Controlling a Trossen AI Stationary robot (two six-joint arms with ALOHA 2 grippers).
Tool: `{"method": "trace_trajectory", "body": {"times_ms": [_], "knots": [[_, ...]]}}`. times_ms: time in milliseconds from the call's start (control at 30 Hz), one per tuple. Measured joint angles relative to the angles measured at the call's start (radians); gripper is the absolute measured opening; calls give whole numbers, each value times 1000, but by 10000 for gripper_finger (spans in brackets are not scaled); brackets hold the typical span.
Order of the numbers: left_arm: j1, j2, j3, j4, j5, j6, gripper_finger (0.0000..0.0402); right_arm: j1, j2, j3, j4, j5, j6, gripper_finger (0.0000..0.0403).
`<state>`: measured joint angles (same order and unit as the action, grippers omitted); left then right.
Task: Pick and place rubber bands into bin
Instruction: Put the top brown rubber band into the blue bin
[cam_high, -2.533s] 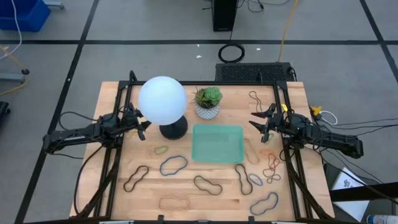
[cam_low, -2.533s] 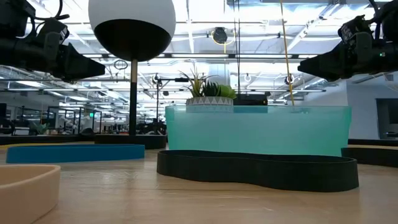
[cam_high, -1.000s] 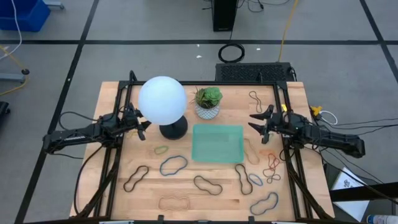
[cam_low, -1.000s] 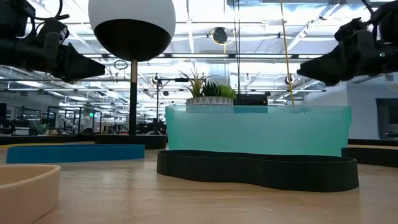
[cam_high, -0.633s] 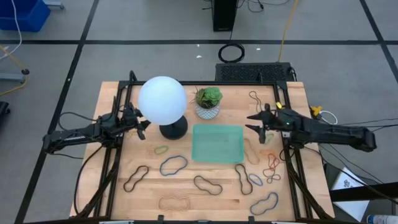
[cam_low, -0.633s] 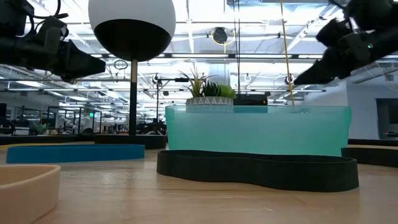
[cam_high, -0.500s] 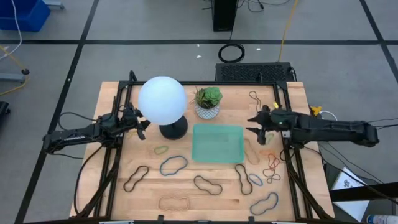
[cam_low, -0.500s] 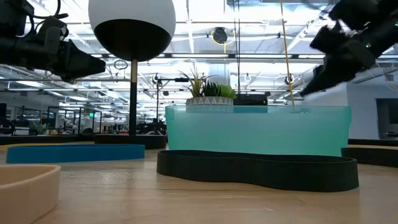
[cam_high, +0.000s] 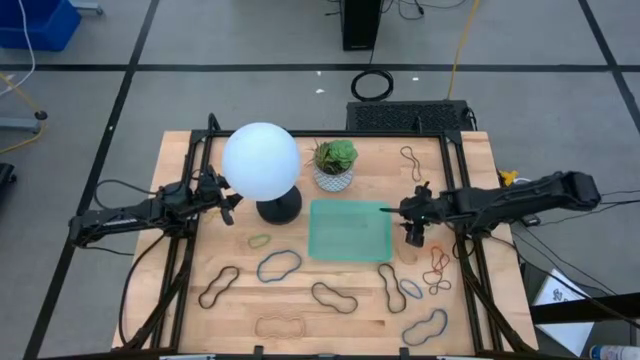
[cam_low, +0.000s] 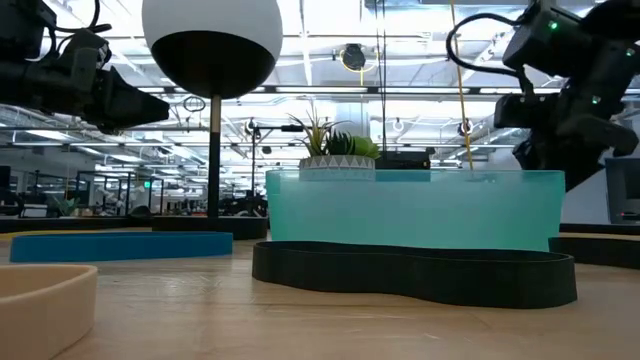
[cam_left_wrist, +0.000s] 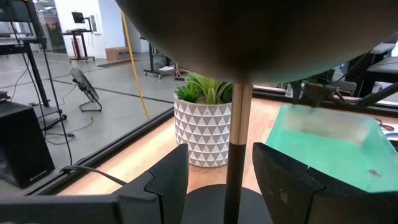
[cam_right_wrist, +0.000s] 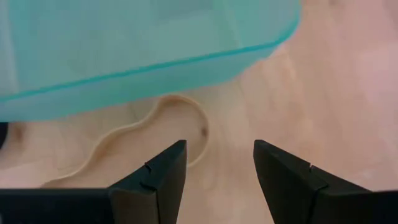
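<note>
Wooden bench lies under the right claw, held part open and empty just above a tan rubber band, judged limp, best pinched across one strand.

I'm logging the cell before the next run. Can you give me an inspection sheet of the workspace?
Surface: wooden table, bands scattered over its near half.
Job's things: mint-green bin mid-table; tan rubber band lies beside its right wall; black band and blue band in front.
Clutter: globe lamp; potted plant.
Grippers: right gripper open, pointing down over the tan band; left gripper open, by the lamp stem.
Cables: black coil on the floor.
Surroundings: open workshop behind; no person seen.
</note>
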<state>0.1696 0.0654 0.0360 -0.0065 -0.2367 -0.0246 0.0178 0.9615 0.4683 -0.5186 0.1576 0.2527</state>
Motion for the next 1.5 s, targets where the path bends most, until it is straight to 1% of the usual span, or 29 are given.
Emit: {"method": "trace_trajectory", "body": {"times_ms": [200,500,600,700,967,1000,1233,1367,1500], "knots": [[0,0,1,-14,0,1,186,31,48,-3,24,2,51,180],[0,0,1,-16,0,-3,186,32,114,-63,94,1,124,177],[0,0,1,-17,0,-2,186,32,125,-65,97,-1,139,161],[0,0,1,-17,0,-2,186,32,125,-65,100,-1,139,130],[0,0,1,-18,0,1,186,32,126,-66,100,-2,119,15],[0,0,1,-18,0,1,186,32,126,-66,99,-2,113,8],[0,0,1,-18,0,3,186,29,116,-68,97,27,122,3],[0,0,1,-18,-1,3,186,21,82,-69,90,70,210,3],[0,0,1,-18,-1,3,186,21,34,-69,92,134,298,2]]}}
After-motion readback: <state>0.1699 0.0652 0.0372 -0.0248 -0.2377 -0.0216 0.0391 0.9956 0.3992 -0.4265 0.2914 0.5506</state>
